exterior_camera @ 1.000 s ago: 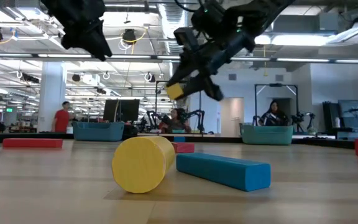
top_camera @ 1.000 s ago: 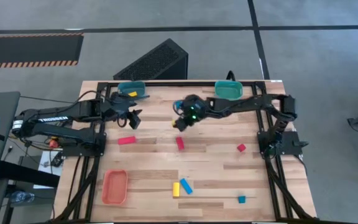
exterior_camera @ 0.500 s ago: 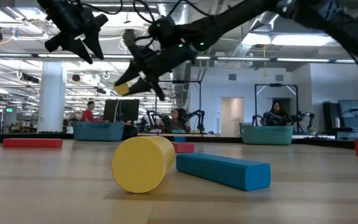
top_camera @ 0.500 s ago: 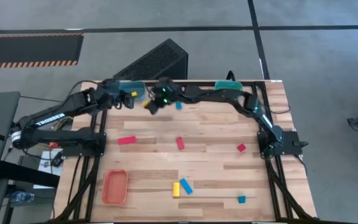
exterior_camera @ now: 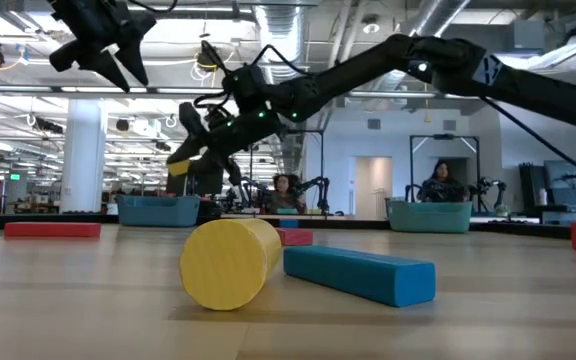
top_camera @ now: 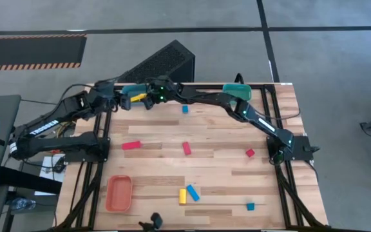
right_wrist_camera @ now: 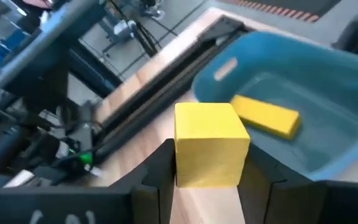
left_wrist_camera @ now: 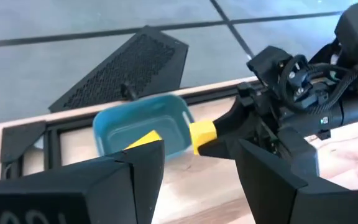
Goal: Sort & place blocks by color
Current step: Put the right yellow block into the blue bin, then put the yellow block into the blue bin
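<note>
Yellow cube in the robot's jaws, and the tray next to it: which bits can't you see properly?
- High view: both arms cover most of the teal tray, so what is in it hardly shows.
- Low view: the tray's own wall hides its inside.
- Right wrist view: the right gripper has its jaws over two sides of the yellow cube.
- High view: the blue block by the front edge is too small to tell its shape.

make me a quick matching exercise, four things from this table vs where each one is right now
Things:
1. yellow cube
2. yellow bar
3. orange tray
4. red bar

Places:
A. inside the teal tray
B. near left corner of the table
C. between the right gripper's fingers
D. bare wood, left half of the table

Pairs: 1-C, 2-A, 3-B, 4-D
</note>
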You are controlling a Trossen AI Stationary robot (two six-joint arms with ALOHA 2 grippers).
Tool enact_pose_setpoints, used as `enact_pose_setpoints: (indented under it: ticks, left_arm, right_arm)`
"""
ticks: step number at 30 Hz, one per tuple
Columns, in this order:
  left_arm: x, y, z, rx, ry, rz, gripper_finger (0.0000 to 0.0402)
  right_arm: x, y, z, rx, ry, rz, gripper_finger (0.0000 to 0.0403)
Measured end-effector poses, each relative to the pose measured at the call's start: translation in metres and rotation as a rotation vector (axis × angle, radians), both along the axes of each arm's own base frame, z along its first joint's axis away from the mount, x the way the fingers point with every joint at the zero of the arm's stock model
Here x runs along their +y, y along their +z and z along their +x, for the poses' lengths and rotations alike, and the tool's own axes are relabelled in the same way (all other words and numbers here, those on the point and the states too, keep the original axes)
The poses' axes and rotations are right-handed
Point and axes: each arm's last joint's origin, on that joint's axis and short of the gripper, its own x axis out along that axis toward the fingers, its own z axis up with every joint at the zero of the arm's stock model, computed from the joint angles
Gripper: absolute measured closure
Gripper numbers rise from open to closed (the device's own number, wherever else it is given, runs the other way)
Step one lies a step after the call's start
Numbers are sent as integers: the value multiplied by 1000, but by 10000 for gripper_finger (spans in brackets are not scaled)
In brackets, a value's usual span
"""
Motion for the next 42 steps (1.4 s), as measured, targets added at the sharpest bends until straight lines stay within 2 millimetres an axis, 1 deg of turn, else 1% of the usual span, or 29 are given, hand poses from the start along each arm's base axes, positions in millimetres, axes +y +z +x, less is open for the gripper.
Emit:
enact_pose_setpoints:
  ticks: [10,12,16,18,20,22,26,36,40,42]
  left_arm:
    - [0,-6,-1,36,40,-48,219]
    - [0,-6,-1,34,47,-53,219]
    - [1,-8,2,30,62,-64,219]
    - [2,-10,2,22,74,-76,219]
    - [2,-12,4,19,79,-87,219]
    - [3,-13,5,17,89,-99,219]
    - [5,-15,9,19,102,-114,219]
    - [11,-24,22,70,92,-154,219]
    - [13,-29,28,88,70,-193,219]
    - [14,-31,30,91,61,-206,219]
  right_arm:
    - [-9,4,-1,-6,-50,-172,256]
    - [-12,2,-2,5,-46,-195,256]
    - [-24,-16,-4,30,-44,-214,257]
    - [-29,-16,-6,20,-49,-216,257]
    - [-32,-10,-6,-10,-53,-215,253]
    - [-32,-8,-6,-14,-52,-216,247]
    - [-28,-12,-5,5,-38,-223,229]
    - [-27,-12,-5,14,-22,-256,161]
    - [-25,-13,-4,23,-15,-258,155]
    - [-24,-13,-5,32,16,-233,158]
